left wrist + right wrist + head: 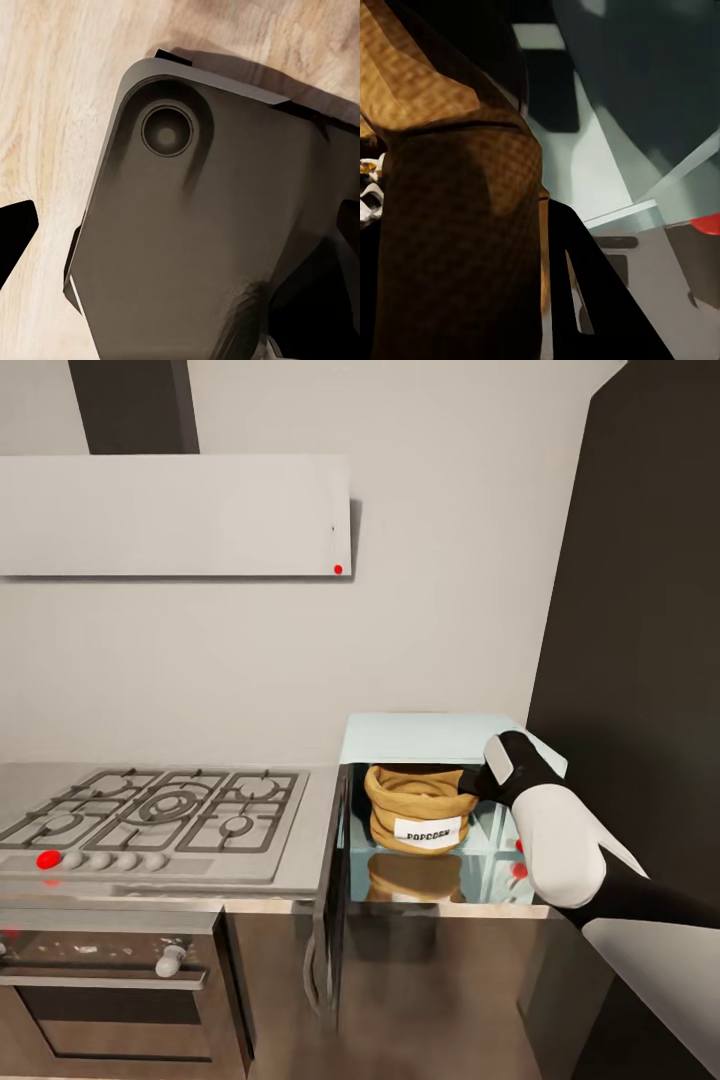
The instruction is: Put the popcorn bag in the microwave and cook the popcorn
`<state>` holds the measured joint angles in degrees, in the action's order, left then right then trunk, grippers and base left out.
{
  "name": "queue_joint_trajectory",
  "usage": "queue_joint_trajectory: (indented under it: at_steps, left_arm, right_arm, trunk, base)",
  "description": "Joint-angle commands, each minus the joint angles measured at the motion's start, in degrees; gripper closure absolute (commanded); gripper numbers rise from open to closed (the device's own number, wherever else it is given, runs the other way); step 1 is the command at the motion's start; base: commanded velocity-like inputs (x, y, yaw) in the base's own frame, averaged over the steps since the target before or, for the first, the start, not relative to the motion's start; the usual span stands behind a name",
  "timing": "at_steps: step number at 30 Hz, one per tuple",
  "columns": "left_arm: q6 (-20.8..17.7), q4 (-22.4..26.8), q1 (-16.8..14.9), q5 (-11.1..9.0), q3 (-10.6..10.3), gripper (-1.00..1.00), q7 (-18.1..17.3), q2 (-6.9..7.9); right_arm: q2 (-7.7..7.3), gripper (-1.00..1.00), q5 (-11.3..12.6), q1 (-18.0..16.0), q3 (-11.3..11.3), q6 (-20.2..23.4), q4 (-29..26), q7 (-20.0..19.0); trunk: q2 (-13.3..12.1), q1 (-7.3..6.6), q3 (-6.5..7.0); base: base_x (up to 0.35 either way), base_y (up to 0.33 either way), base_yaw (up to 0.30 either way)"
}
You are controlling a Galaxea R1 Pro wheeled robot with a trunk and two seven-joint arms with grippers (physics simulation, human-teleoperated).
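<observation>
The pale blue microwave [430, 735] stands beside the hob with its dark door [335, 880] swung open to the left. Inside it the tan popcorn bag [418, 808] sits upright, label facing out. My right arm reaches into the cavity, and the right gripper [478, 782] is at the bag's right rim. In the right wrist view the burlap of the bag [457, 225] is pressed between the dark fingers [585, 300], so the right gripper [465, 292] is shut on it. My left gripper [180, 225] hangs open over the floor, holding nothing.
A gas hob [160, 810] lies left of the microwave, with an oven [110, 970] under it and a range hood [170, 515] above. A tall dark cabinet [640, 610] rises at the right. In the left wrist view the robot's dark base [202, 225] stands on the wood floor [52, 90].
</observation>
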<state>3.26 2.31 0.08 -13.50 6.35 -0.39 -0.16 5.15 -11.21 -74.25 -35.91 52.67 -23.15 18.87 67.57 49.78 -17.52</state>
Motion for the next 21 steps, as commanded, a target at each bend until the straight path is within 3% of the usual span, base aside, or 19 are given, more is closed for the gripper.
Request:
queue_joint_trajectory:
  at_steps: [1, 7, 16, 21]
  left_arm:
    - [0.1, 0.1, 0.0, 0.0, 0.4, -1.0, 0.0, -0.02]
    - [0.1, 0.1, 0.0, 0.0, 0.4, -1.0, 0.0, -0.02]
    - [0.1, 0.1, 0.0, 0.0, 0.4, -1.0, 0.0, -0.02]
    - [0.1, 0.1, 0.0, 0.0, 0.4, -1.0, 0.0, -0.02]
  right_arm:
    - [0.06, 1.0, -1.3, 0.2, 0.0, -0.1, 2.3, -0.2]
    - [0.07, 1.0, 0.9, 0.3, -0.1, -3.4, 3.2, -0.3]
    - [-0.03, 1.0, 1.4, 2.5, -0.1, -10.6, 3.7, -0.3]
    - [-0.04, 1.0, 1.3, 2.8, -0.1, -11.1, 4.4, 0.1]
  trunk:
    - [0.0, 0.45, -0.09]
    - [0.0, 0.45, -0.09]
    - [0.0, 0.45, -0.09]
    - [0.0, 0.45, -0.09]
  base:
    - [0.0, 0.0, 0.0]
    - [0.0, 0.0, 0.0]
    - [0.0, 0.0, 0.0]
    - [0.0, 0.0, 0.0]
